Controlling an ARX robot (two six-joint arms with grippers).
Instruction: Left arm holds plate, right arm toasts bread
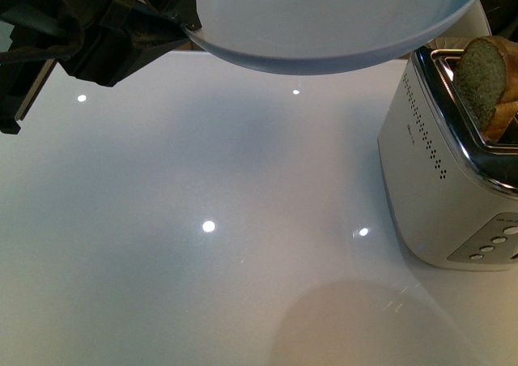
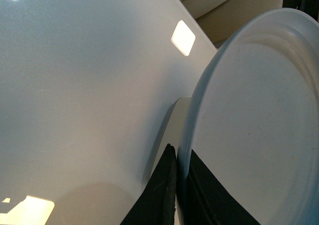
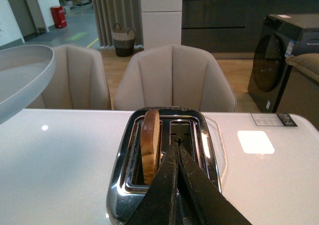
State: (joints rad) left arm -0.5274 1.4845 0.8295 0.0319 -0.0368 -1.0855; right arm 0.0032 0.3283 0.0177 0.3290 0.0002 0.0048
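Standing on edge in one slot of the toaster (image 3: 124, 185), the bread (image 3: 150, 145) rises well proud of the chrome top. Its crust edge is turned toward your right gripper (image 3: 176, 148). The slice's long axis runs along the slot, the same way the fingers point, so only its thin side faces you.

The right gripper's two fingers are pressed together at the tips with nothing between them. They hover over the neighbouring slot, which looks empty. The bread sits just beside those tips, on the side toward the plate (image 3: 25, 70), and is not touching them.

Any move onto the slice turns on that sideways offset. I judge you would need to part the jaws and shift toward the plate side, so the fingers straddle the slice across its broad faces. Going straight ahead would only enter the empty slot.

Your left gripper (image 2: 180, 155) is clamped on the plate's rim, one finger on each face. It holds the plate raised above the white table (image 1: 202, 220), apart from the toaster. That hand is occupied and farther from the bread, so the right arm is the nearer one for the slice.
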